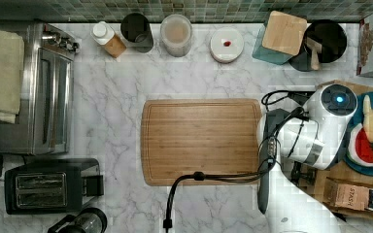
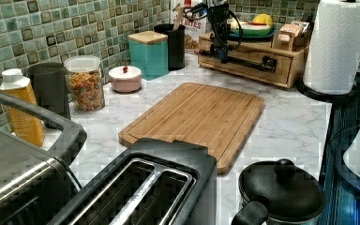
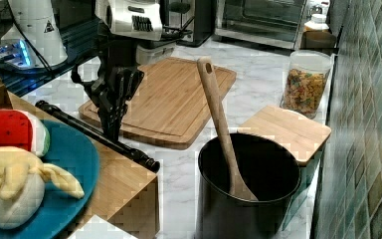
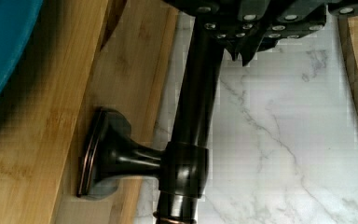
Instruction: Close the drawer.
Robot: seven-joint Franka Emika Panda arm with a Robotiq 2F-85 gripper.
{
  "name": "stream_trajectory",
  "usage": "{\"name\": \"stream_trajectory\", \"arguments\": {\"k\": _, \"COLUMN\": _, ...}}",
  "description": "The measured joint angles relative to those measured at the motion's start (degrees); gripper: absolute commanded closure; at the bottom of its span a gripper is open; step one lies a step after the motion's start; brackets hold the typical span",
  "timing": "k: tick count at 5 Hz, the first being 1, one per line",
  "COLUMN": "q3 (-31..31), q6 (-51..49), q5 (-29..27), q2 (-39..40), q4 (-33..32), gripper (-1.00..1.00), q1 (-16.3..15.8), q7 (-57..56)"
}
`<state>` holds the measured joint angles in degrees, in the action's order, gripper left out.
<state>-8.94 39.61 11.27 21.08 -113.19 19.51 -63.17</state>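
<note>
The drawer (image 2: 251, 70) sits in the light-wood shelf at the left view's far right, its front about flush with the shelf body. A dark bar handle (image 2: 258, 64) runs across that front. My gripper (image 2: 223, 58) points down at the bar near one end. In the right view the gripper (image 3: 111, 130) narrows to a single tip touching the handle (image 3: 134, 152). The wrist view shows the fingertips (image 4: 242, 49) together on the counter side of the handle (image 4: 196, 116), against it, with the drawer front (image 4: 135, 84) behind.
A bamboo cutting board (image 1: 201, 141) lies mid-counter beside the shelf. A blue plate (image 3: 74, 164) with toy fruit rests on the shelf top. A black utensil pot (image 3: 248, 184), teal canister (image 2: 148, 54), jars, toaster (image 1: 51, 187), oven (image 1: 29, 87) and paper towel roll (image 2: 337, 44) ring the counter.
</note>
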Motion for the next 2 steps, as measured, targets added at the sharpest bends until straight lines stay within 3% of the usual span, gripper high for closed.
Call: {"name": "stream_trajectory", "arguments": {"k": 2, "q3": 0.6, "q6": 0.0, "q5": 0.0, "q2": 0.0, "q4": 0.1, "gripper": 1.0, "q1": 0.7, "q7": 0.0}}
